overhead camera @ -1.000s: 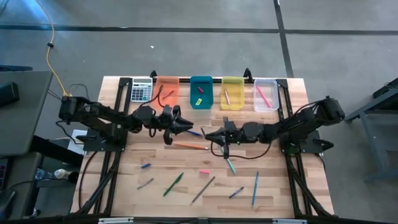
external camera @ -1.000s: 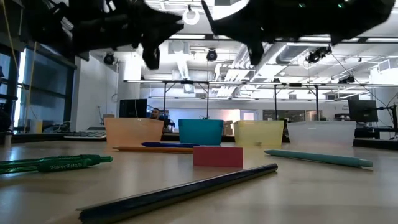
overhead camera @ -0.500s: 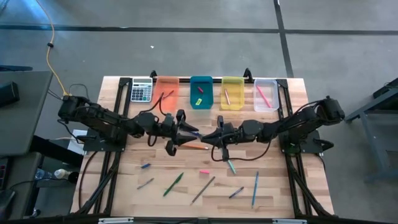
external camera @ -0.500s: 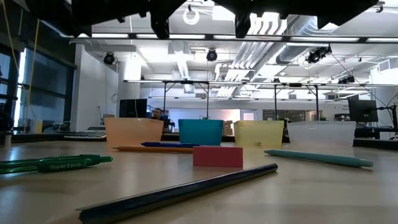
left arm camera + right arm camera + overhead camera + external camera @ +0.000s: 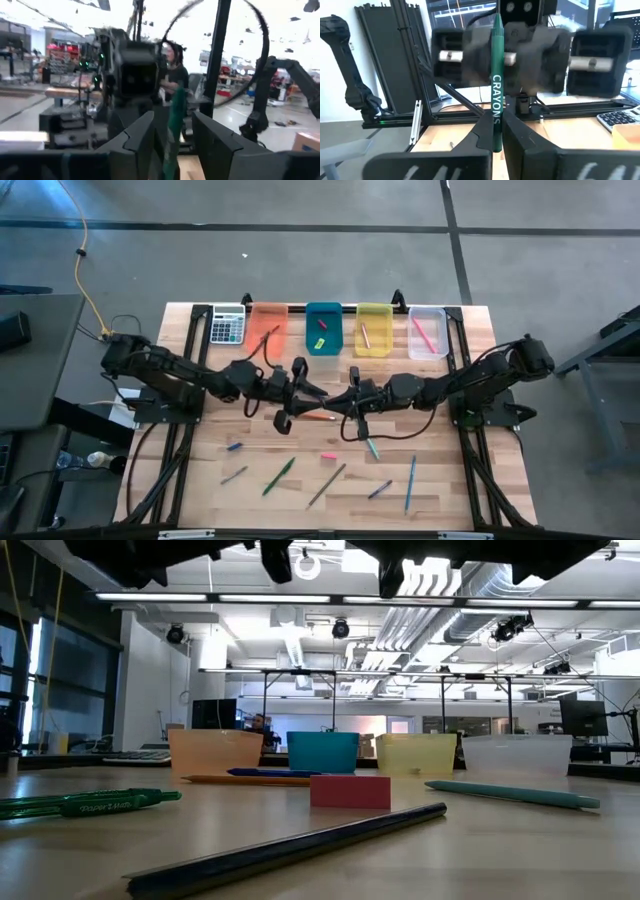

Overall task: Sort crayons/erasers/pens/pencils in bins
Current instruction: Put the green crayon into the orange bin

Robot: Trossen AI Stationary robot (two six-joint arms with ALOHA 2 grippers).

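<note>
Green, and printed CRAYONS down its side, the crayon stands upright, pinched in the closed fingers of the right gripper above the middle of the desk. Facing it, the left gripper has its fingers parted on either side of the crayon. This looks like a hand-over between the arms, perhaps so the left arm can carry it to a bin at the far edge: orange bin, teal bin, yellow bin, clear bin. Whether the left fingers touch the crayon yet I cannot tell. From the low view only the arms' undersides show, and the crayon is out of sight.
</note>
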